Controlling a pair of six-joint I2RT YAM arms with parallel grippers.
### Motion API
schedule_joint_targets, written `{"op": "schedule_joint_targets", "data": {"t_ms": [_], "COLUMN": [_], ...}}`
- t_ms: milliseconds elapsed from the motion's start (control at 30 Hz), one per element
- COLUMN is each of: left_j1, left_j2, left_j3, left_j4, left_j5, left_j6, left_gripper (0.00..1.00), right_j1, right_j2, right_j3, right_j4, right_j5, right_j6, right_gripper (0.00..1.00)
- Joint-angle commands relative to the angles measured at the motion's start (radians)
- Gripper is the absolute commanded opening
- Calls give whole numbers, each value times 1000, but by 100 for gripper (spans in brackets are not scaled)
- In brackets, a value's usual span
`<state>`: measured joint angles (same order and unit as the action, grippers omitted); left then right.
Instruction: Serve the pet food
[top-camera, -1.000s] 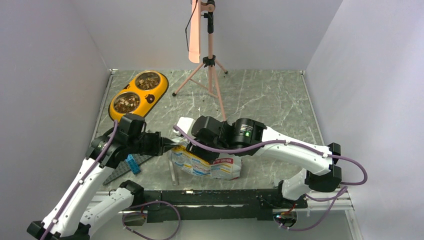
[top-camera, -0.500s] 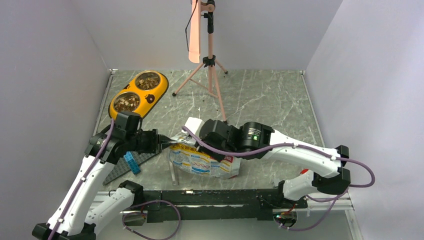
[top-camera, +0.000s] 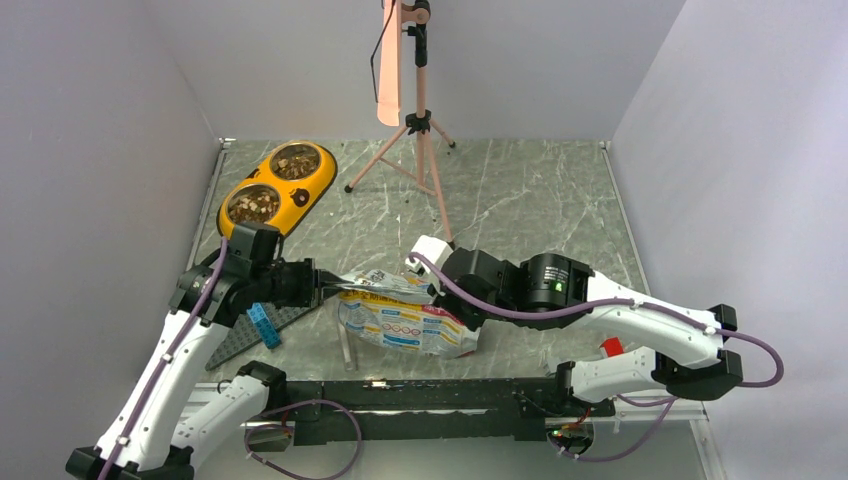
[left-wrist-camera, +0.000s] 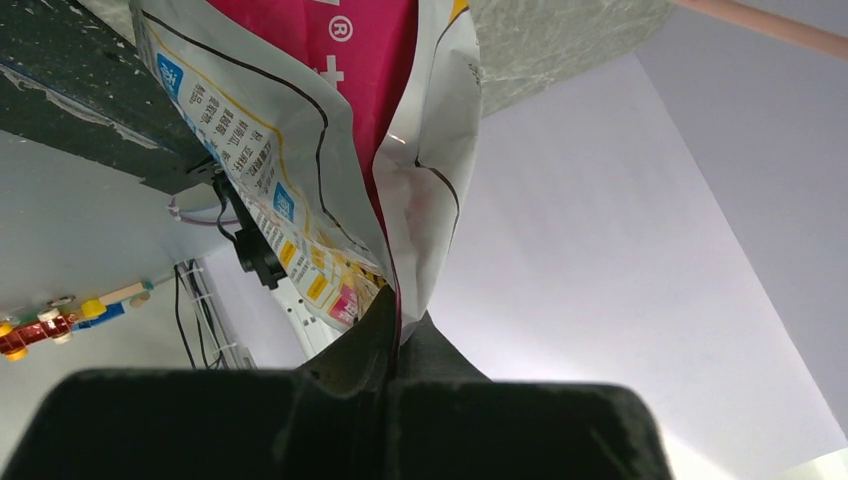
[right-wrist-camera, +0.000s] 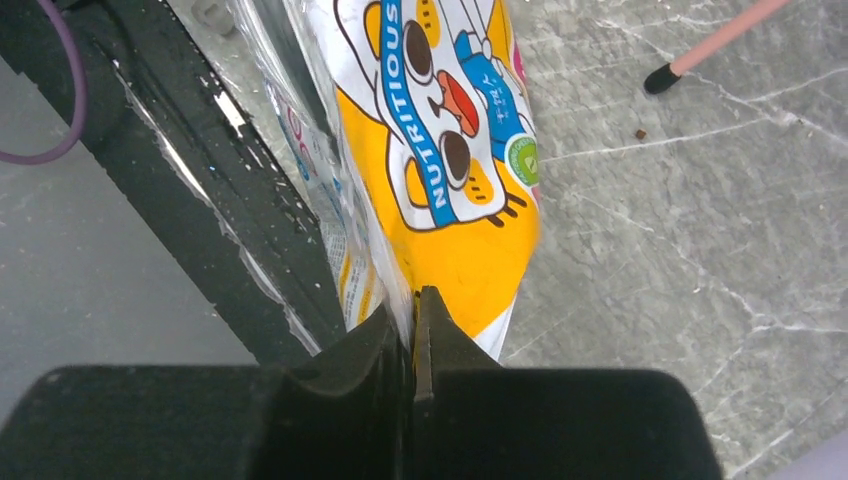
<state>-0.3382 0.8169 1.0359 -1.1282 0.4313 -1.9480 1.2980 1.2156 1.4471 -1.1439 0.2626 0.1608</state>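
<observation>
Bag (top-camera: 400, 325): left jaws and right jaws each clamped on an edge. Pet food (top-camera: 252, 206) apparently fills far-left dish (top-camera: 308, 188); next, keep pinching along bag's top edge.

The bag (right-wrist-camera: 450, 150) is glossy, crinkled plastic film. The counter (top-camera: 520, 190) is smooth, grey-veined stone. The fingers (left-wrist-camera: 350, 355) are matt, grainy black plastic.

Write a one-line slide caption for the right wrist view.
Right claw pinched shut on an edge of the cartoon-printed pet food bag, grey marbled table behind.
</observation>
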Motion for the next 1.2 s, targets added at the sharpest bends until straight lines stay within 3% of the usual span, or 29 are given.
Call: {"op": "schedule_joint_targets", "data": {"t_ms": [0, 33, 100, 267, 433, 567, 667, 767, 833, 867, 1067, 1100, 1167], "left_j1": [34, 35, 35, 35, 35, 35, 34, 34, 36, 36, 45, 46, 47], "left_j2": [13, 21, 36, 46, 30, 15, 3, -1, -1, 0, -2, -3, -7], "left_j3": [73, 79, 93, 97, 96, 81, 73, 69, 65, 63, 66, 66, 64], "left_j4": [26, 22, 11, 12, 8, 15, 21, 20, 22, 21, 7, 4, 2], "left_j5": [-70, -64, -51, -29, -26, -22, -28, -37, -39, -40, -48, -49, -48], "left_j6": [-11, -6, 4, 7, -2, -20, -32, -41, -43, -43, -36, -36, -36], "left_gripper": [0, 0, 0, 0, 0, 0, 0, 0, 0, 0, 0, 0, 0], "right_j1": [-5, -5, -6, -1, 5, 15, 25, 51, 64, 68, 32, 28, 28], "right_j2": [-53, -32, 31, 228, 429, 514, 536, 521, 495, 483, 378, 362, 313], "right_j3": [51, 75, 131, 255, 424, 489, 485, 449, 422, 416, 359, 341, 274], "right_j4": [-84, -54, 10, 154, 171, 134, 101, 88, 85, 66, 75, 74, 112], "right_j5": [52, 36, -23, -113, -15, 151, 266, 360, 382, 363, 195, 180, 179], "right_j6": [-17, -36, -75, -149, -189, -178, -177, -198, -227, -239, -205, -202, -213], "right_gripper": [26, 39, 51, 65, 73, 71, 61, 36, 2, 0, 0, 4, 37]}}
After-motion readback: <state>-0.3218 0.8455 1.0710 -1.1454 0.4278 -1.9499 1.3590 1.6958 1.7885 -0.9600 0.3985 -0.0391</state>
